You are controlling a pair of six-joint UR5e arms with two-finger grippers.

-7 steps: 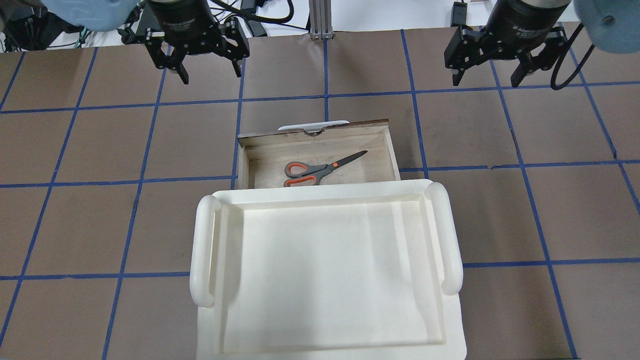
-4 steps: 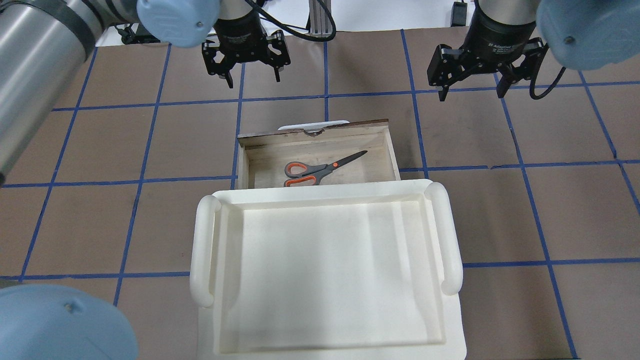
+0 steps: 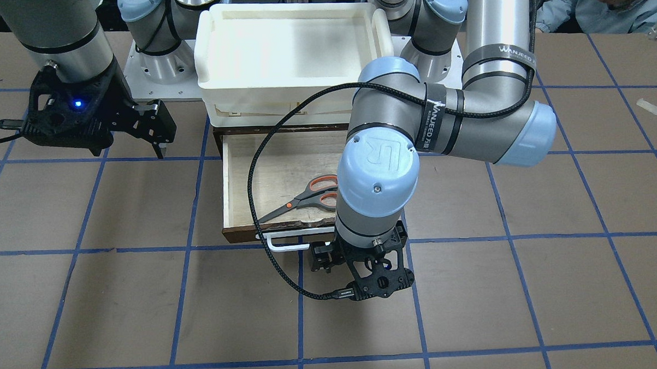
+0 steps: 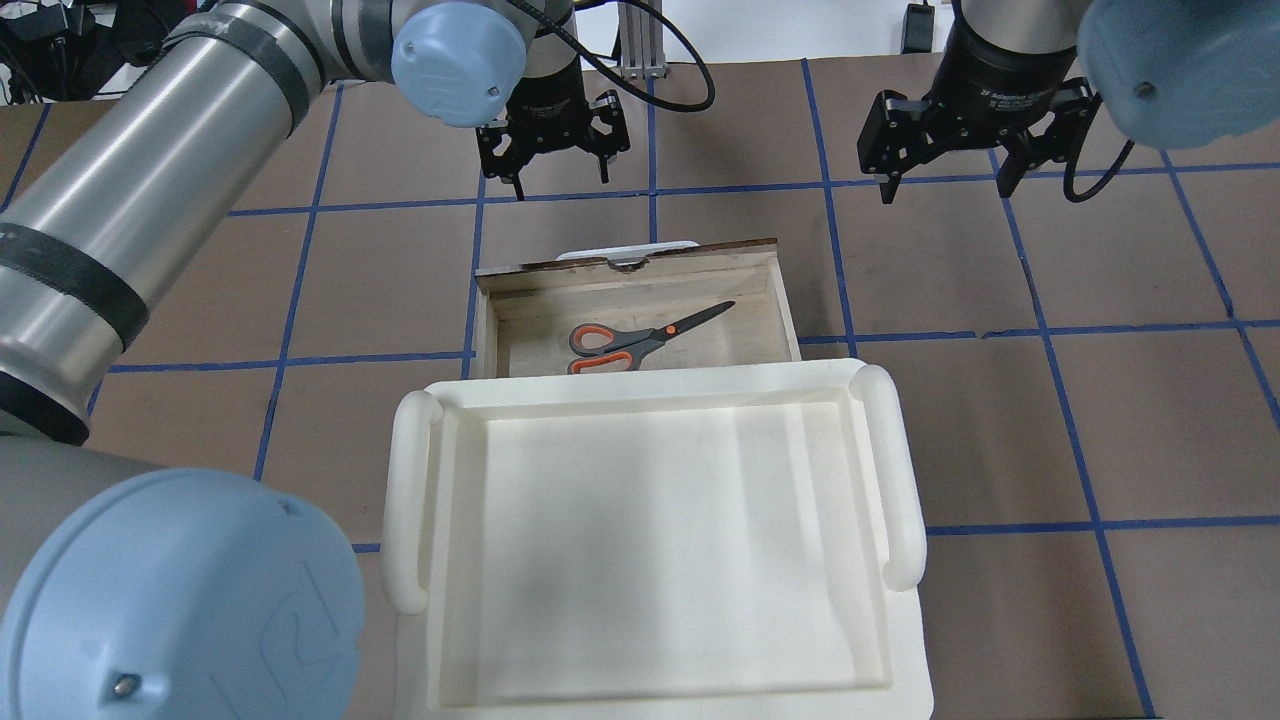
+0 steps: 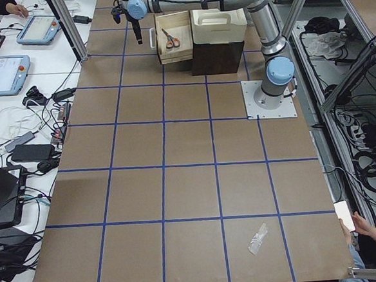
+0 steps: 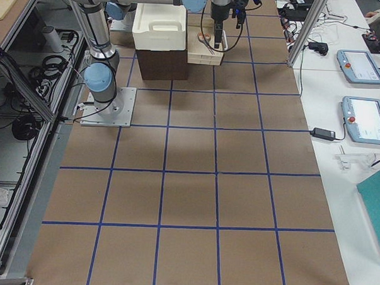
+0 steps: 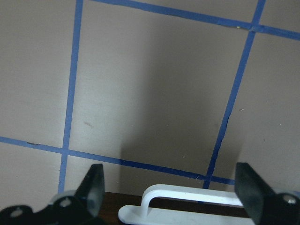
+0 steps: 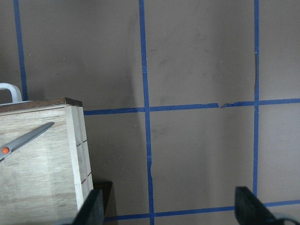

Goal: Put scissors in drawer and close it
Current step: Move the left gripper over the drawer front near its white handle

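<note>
Overhead, we see the scissors [image 4: 645,336] lying inside the open drawer [image 4: 785,310], both the left end effector [image 4: 560,172] and right end effector [image 4: 947,190] spread, empty. Left wrist: white handle [image 7: 197,193] just ahead; closing push, we judge, comes next.

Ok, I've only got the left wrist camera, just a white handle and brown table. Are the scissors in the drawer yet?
Observer: Yes, the scissors lie flat on the floor of the open drawer.
Operator: Anything in the way of closing it?
Observer: Nothing sticks up over its rim. A white tray sits a level above and covers the drawer's inner end.
Operator: And where's the right claw?
Observer: The right claw hangs open off to the drawer's right, holding nothing.
</note>
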